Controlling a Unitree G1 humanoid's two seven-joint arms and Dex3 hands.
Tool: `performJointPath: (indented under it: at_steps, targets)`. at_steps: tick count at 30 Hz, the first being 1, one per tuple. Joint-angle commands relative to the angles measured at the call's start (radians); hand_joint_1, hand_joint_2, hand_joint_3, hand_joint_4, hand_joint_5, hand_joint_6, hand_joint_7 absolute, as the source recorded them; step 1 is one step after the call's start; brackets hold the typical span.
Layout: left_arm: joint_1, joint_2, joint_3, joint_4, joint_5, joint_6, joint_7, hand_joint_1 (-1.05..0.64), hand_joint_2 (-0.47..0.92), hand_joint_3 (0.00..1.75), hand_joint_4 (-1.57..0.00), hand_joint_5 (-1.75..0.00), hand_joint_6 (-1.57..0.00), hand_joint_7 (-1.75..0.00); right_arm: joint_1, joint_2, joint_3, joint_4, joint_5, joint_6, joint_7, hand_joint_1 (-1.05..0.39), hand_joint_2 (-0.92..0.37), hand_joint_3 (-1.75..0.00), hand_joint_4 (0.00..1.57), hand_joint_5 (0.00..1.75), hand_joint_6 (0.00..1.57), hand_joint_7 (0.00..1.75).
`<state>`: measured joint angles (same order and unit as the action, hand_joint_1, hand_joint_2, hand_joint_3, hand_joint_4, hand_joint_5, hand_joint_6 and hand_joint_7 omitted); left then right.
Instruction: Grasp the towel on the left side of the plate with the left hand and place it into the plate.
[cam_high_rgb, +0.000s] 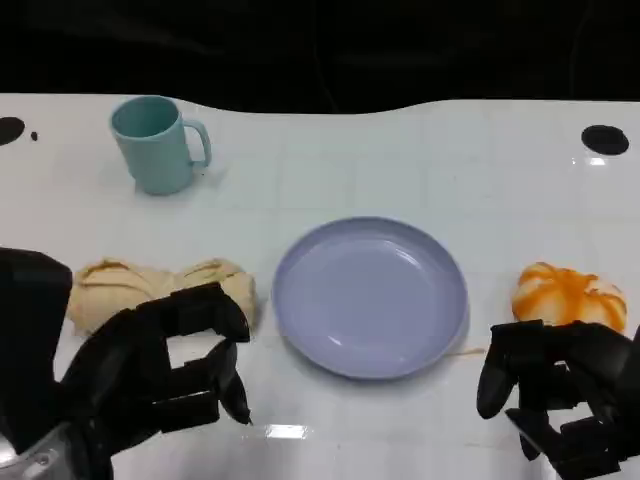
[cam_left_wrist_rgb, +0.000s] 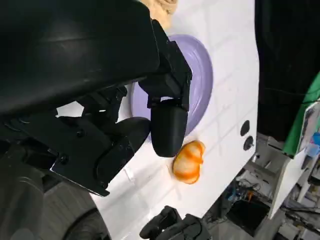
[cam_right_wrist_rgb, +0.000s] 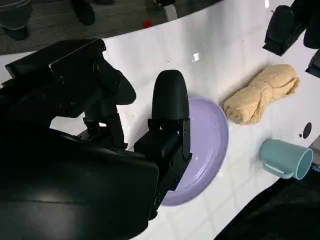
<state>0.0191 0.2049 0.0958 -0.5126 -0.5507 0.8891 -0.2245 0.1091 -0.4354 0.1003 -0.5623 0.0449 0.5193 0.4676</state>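
The white surface (cam_high_rgb: 400, 150) is stretching across the whole scene, and sitting near its middle is the lavender plate (cam_high_rgb: 370, 296), lying flat with nothing in it. Just beside the plate's left rim the tan towel (cam_high_rgb: 150, 290) is lying in a twisted roll — close to the rim, though I cannot tell whether it is touching it. Nearer the robot, the left hand (cam_high_rgb: 160, 375) is hovering just in front of the towel, its black fingers apart and curled loosely forward, holding nothing; the fingertips are overlapping the towel's near edge in the head view, but a grasp is not made as far as I can judge. So the step in hand looks like the reach, the very start of the job, with the towel not yet lifted. The next move, I would say, calls for the hand to go forward and down over the middle of the roll, close around the bulk of the cloth so that neither end is dragging, then lift and carry it to the right over the rim. The right hand (cam_high_rgb: 560, 395) is waiting at the near right, fingers partly curled and gripping nothing — it is sitting just in front of an orange-and-white bun-like thing (cam_high_rgb: 568, 295), apart from it. At the far left a teal mug (cam_high_rgb: 155, 143) is standing upright, well apart from the towel.
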Motion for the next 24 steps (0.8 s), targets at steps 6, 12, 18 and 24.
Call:
performJointPath:
  at_steps: [6,12,18,24]
  targets:
    - [0.033,0.067,-0.081,-0.012,0.238,-0.239,0.029,-0.22,0.65,0.82,-0.61,-1.19,-0.73,-0.57,-0.010,0.003,0.012,-0.001,0.002,0.000,-0.008,0.06,-0.60,-1.07,0.70,1.70,0.68,1.43]
    - [0.023,0.187,-0.153,0.053,0.460,-0.497,-0.028,-0.35,0.91,0.29,-0.41,-0.77,-0.55,-0.10,-0.015,0.004,0.025,-0.009,-0.004,-0.001,-0.019,0.06,-0.61,-1.05,0.70,1.69,0.68,1.42]
    - [-0.036,0.277,-0.219,0.098,0.691,-0.576,-0.031,-0.45,0.92,0.16,-0.22,-0.62,-0.39,0.00,-0.015,0.011,0.026,-0.003,-0.002,-0.006,-0.019,0.06,-0.60,-1.05,0.69,1.69,0.69,1.42]
    - [-0.112,0.361,-0.310,0.137,0.907,-0.577,-0.075,-0.49,0.92,0.07,-0.10,-0.46,-0.20,0.00,-0.015,0.009,0.021,-0.004,0.000,-0.007,-0.016,0.05,-0.60,-1.06,0.69,1.68,0.69,1.43]
